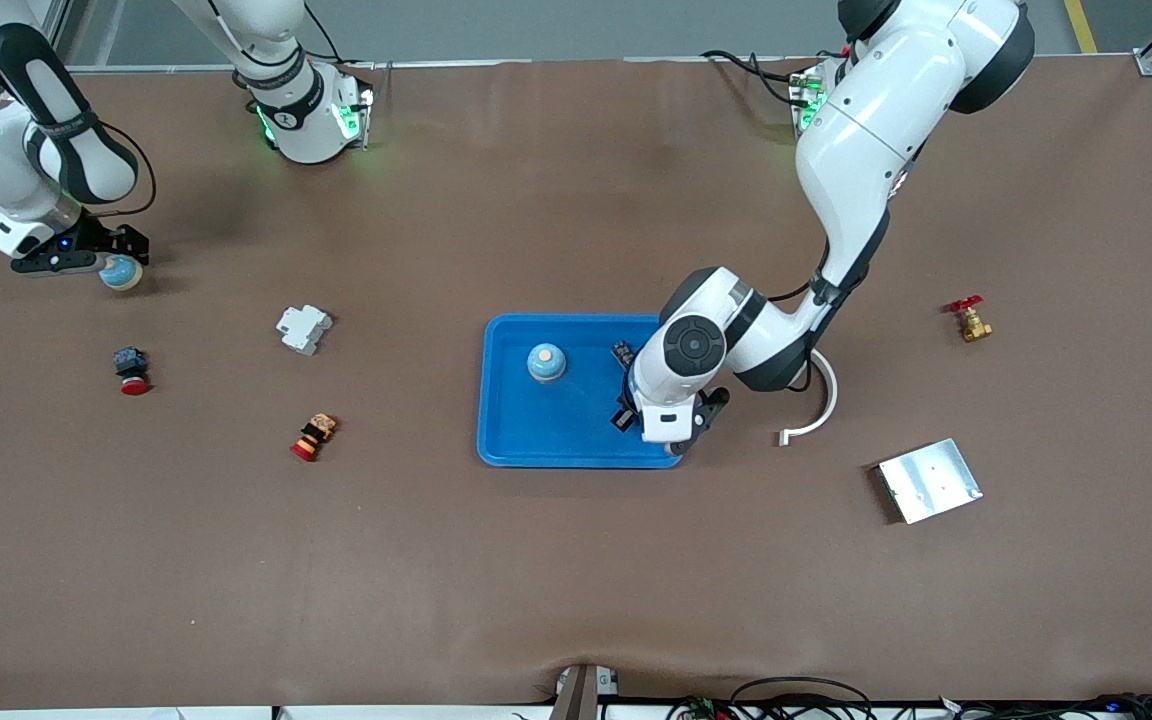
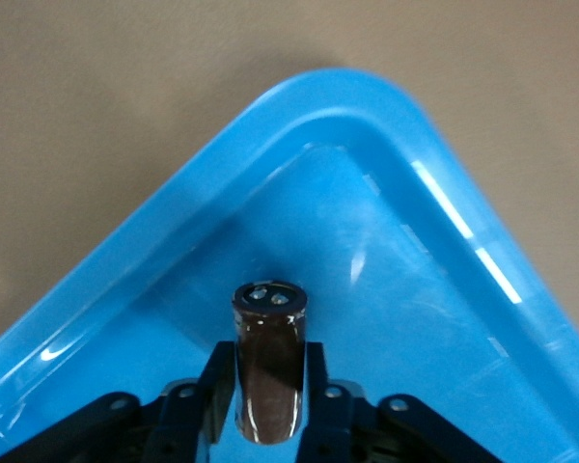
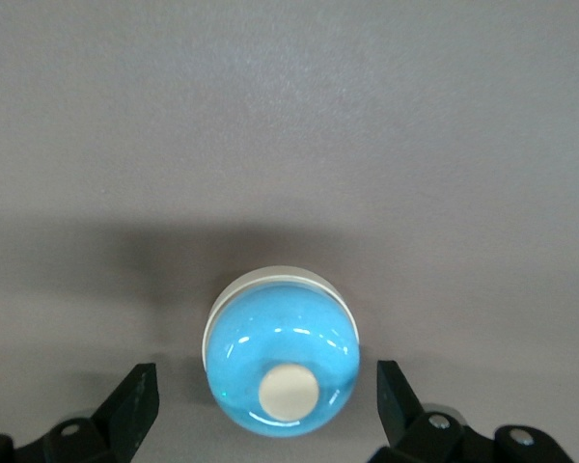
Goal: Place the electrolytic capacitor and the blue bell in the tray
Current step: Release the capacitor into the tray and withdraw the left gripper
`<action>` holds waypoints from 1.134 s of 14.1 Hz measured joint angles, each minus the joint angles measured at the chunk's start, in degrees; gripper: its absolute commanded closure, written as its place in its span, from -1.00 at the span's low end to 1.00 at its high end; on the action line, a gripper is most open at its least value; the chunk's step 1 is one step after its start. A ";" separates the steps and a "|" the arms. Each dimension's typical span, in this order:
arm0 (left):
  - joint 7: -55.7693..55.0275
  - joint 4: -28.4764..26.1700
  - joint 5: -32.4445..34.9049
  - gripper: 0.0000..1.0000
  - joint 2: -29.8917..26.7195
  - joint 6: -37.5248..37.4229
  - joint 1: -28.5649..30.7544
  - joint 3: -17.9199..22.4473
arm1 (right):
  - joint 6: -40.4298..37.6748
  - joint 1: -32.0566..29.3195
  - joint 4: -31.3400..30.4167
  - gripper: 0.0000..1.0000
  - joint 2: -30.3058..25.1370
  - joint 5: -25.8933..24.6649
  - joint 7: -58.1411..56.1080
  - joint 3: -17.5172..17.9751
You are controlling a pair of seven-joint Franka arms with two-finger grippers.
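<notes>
Two grippers: left gripper (image 2: 261,410) clamps the capacitor (image 2: 267,371) over a tray (image 2: 386,125) corner; right gripper (image 3: 265,410), spread wide, flanks a bell (image 3: 282,365) on the surface, well apart from the tray.

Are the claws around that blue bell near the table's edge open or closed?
Open: the right gripper straddles the blue bell, with gaps either side.

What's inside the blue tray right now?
In the tray sit a blue bell and a small dark part. The left gripper holds the capacitor over one corner; the arm hides the floor there.
</notes>
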 measured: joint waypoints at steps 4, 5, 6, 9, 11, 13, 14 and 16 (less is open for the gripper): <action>0.00 3.18 0.00 -1.00 -1.05 0.01 -0.02 0.00 | 2.45 -0.02 0.52 -0.52 2.77 0.03 0.00 1.21; 0.00 3.73 0.00 -1.00 -1.85 -0.01 0.01 0.00 | 2.45 -0.02 0.53 -0.01 2.89 0.03 0.00 1.32; 0.00 4.04 0.00 -1.00 -2.97 -0.39 0.09 0.03 | 2.45 -0.02 0.53 0.41 2.89 0.03 0.00 1.38; 0.01 4.42 0.00 -1.00 -8.06 -8.60 0.57 0.35 | 2.56 -0.09 0.82 0.94 2.68 0.05 0.01 1.51; 2.24 4.46 0.00 -1.00 -11.88 -15.74 1.83 0.41 | 2.45 -0.11 0.83 1.00 2.65 0.05 0.01 1.56; 9.15 4.46 0.00 -1.00 -15.45 -22.06 3.99 0.40 | 2.26 -0.12 0.98 1.00 2.53 0.05 0.01 1.88; 12.75 4.46 -0.12 -1.00 -17.13 -24.97 5.29 0.36 | 2.27 -0.12 1.25 1.00 2.53 0.05 0.01 2.18; 20.31 4.44 -1.51 -1.00 -20.30 -30.69 7.98 0.32 | 2.21 -0.12 2.16 1.00 2.48 0.09 0.03 3.41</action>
